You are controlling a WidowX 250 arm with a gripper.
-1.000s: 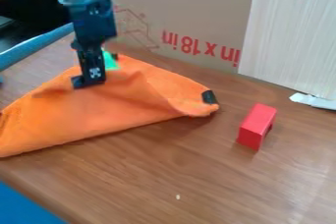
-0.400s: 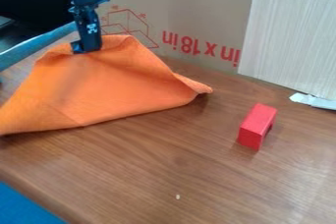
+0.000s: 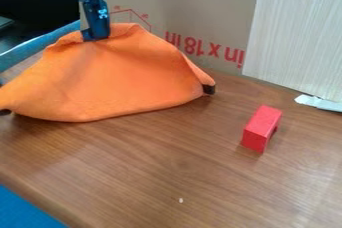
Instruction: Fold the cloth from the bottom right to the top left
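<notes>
The black gripper (image 3: 95, 37) was at the upper left of the camera view, its fingers narrowed on a pinch of the orange cloth (image 3: 117, 79) at its top edge. That grip seemed meant to carry one corner toward the top left, where the fold had to end. The cloth rose from the wooden table (image 3: 200, 172) like a sagging tent, its peak at the gripper and its lower edge low over the wood, because it was borne at one place only and the rest sloped away under its own weight. A dark patch (image 3: 209, 89) marked its right-hand end and a dark bit (image 3: 5, 112) its left, both well apart from the pinch. The cardboard panel (image 3: 194, 12) stood behind, so the hold probably needed to come down in front of it rather than push into it. The red block (image 3: 262, 128) was on the table to the right, clear of the cloth and likely no hindrance. The fold looked well along but unfinished: the held edge was judged to need lowering and smoothing before release, since letting go that high could have dropped it crumpled or short of the far corner.
</notes>
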